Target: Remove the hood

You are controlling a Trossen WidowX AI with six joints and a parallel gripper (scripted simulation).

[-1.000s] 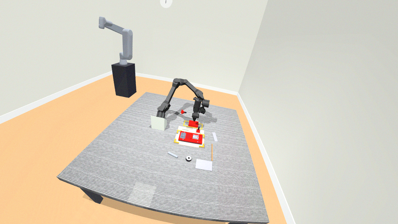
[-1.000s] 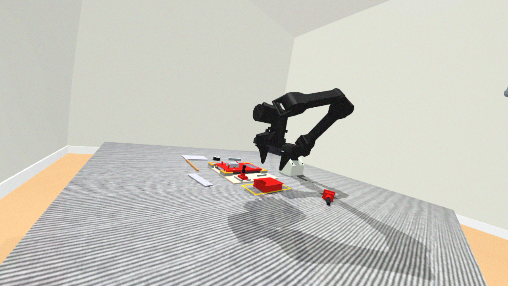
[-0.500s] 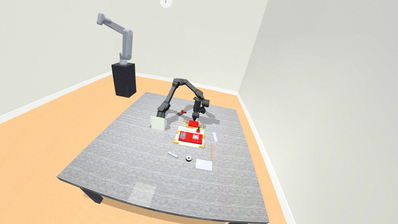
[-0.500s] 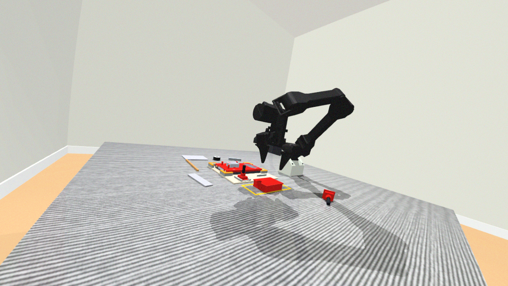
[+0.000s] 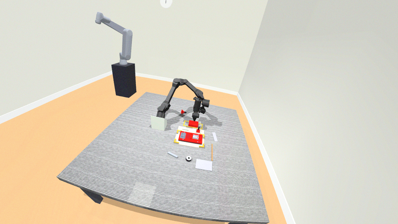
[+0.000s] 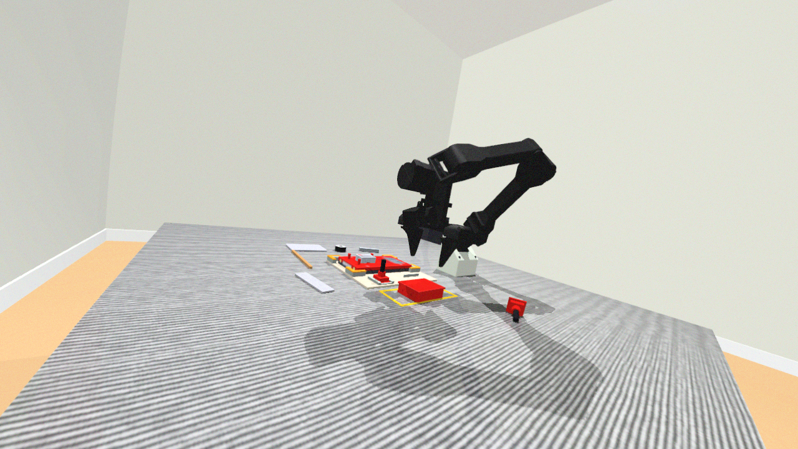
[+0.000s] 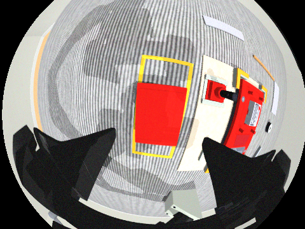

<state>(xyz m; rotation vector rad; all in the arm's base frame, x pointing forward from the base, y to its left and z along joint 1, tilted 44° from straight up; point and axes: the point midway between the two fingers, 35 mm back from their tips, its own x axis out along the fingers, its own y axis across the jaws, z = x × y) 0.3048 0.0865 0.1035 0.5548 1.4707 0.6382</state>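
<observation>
The flat red rectangular hood (image 6: pixel 421 289) lies on the grey striped counter (image 6: pixel 223 346) inside the yellow-outlined marked rectangle (image 6: pixel 390 297), about in the middle of it, with gaps at both ends. Directly above the hood hangs the black arm's gripper (image 6: pixel 429 252), its jaws spread wide, holding nothing and well clear of the hood. Just beside the hood, on a cream board (image 6: pixel 404 277), sits the red toy car (image 6: pixel 368 261). A small red part (image 6: pixel 515 305) lies near the hood on its other side.

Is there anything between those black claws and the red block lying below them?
Nothing: in the exterior view the open gripper hangs above the red hood, with only air between.
</observation>
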